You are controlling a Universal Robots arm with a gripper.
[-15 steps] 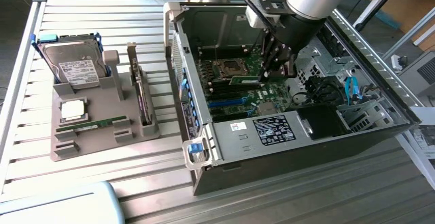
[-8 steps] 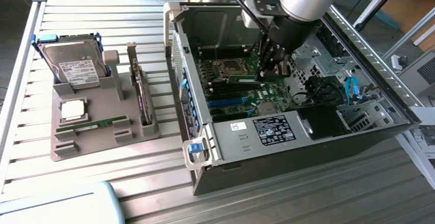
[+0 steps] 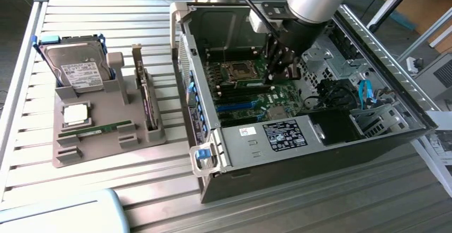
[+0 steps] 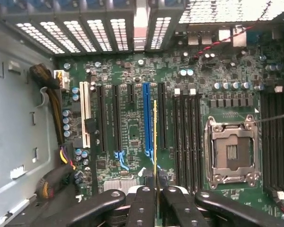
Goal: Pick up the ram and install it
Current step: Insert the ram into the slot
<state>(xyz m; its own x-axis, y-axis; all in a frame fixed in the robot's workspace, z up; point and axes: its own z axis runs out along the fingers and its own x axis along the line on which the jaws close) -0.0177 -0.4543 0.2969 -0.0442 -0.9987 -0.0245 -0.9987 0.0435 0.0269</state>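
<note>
Inside the open grey metal case (image 3: 240,153), above the green motherboard (image 4: 132,127) ribbed with long black slots, the black gripper (image 4: 156,194) held its fingers (image 4: 141,208) pinched narrowly on the ram (image 4: 155,137), a thin green stick seen edge-on near the blue slot (image 4: 147,118).

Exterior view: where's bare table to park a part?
Free: table slats along the case wall facing the camera, and the strip beyond the hard drive. Tight: gap between fixture tray and case. Crowded: inside the case around the end effector.
</note>
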